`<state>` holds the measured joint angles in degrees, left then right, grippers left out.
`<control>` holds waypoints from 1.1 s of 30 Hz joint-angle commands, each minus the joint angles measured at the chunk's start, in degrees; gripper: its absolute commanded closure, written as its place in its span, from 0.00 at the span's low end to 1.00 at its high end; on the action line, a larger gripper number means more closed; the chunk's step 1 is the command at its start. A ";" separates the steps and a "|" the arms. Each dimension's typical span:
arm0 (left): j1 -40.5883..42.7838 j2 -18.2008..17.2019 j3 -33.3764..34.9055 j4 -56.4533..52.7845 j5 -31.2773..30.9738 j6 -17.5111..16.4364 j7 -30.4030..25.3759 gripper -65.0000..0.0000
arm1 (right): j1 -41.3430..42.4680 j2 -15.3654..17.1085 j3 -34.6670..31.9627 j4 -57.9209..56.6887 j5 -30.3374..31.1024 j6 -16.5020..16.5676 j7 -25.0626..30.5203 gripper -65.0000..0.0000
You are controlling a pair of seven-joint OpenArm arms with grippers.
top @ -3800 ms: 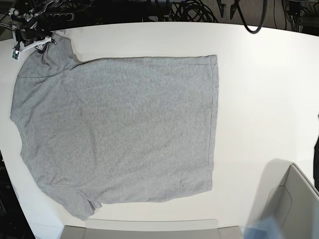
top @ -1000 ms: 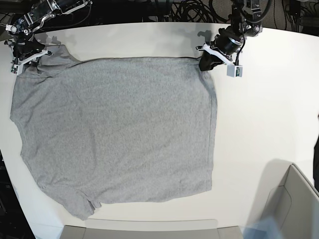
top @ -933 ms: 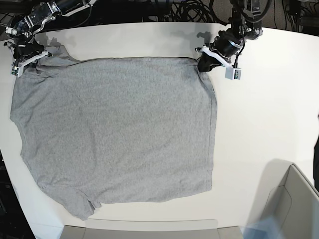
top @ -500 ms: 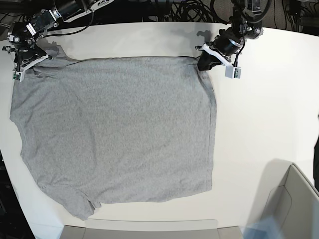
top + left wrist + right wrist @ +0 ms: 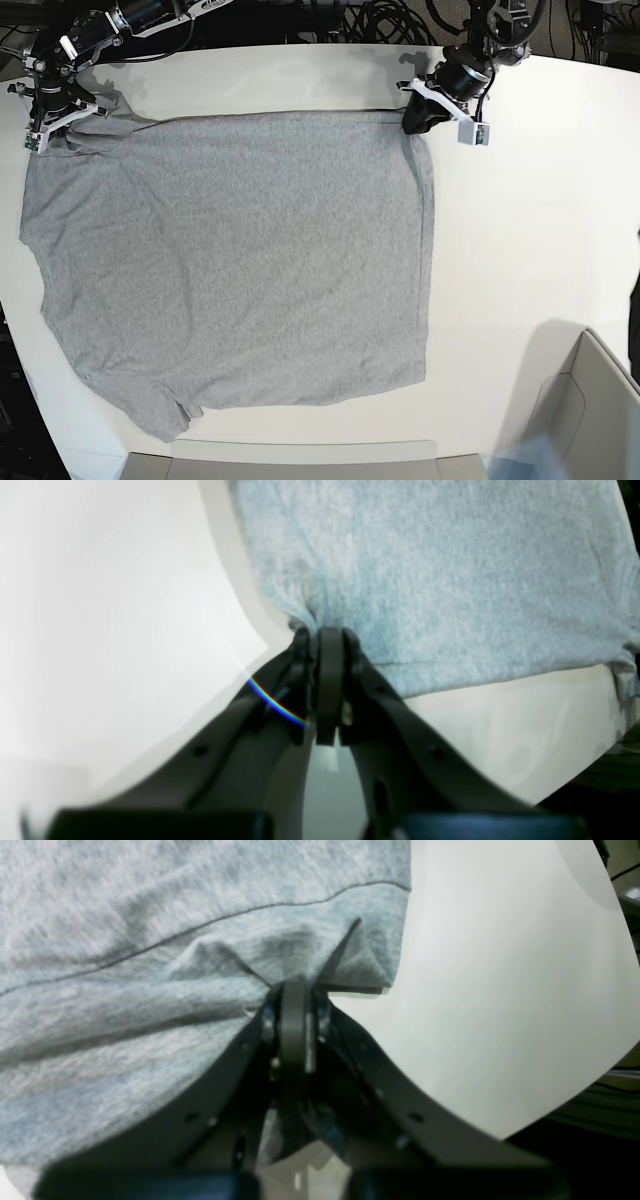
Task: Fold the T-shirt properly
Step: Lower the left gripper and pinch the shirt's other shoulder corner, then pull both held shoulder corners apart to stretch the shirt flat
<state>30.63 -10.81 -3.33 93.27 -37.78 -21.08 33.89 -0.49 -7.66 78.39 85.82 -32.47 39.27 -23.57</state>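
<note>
1. The T-shirt (image 5: 230,260), heather-grey knit with stitched hems, lies spread flat on the smooth white table (image 5: 530,220).
2. Left gripper (image 5: 418,118) pinches its hem corner.
3. Right gripper (image 5: 62,105) clamps bunched sleeve fabric.

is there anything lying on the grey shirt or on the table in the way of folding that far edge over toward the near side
Nothing visible. The plain heather-grey T-shirt lies flat on the white table with nothing on top. The left gripper and right gripper are both shut on its far edge. A pale box sits off the shirt's hem side, clear of it.
</note>
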 commanded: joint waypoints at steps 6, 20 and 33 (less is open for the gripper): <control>1.24 -0.58 -0.32 -0.40 3.54 2.40 3.96 1.00 | -2.10 -1.26 0.95 -2.79 -10.65 0.73 -13.22 1.00; 9.41 -3.74 -4.36 -0.40 3.54 2.49 -6.68 1.00 | -4.21 -1.34 5.35 2.22 -1.86 0.73 -1.97 1.00; 16.09 -5.32 -11.39 9.54 3.63 3.02 -9.93 1.00 | 1.41 -1.34 6.61 8.73 4.29 0.73 5.42 1.00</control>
<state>46.52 -15.59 -14.22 101.84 -34.30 -18.52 25.41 0.45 -10.09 84.93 93.21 -28.73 39.33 -19.90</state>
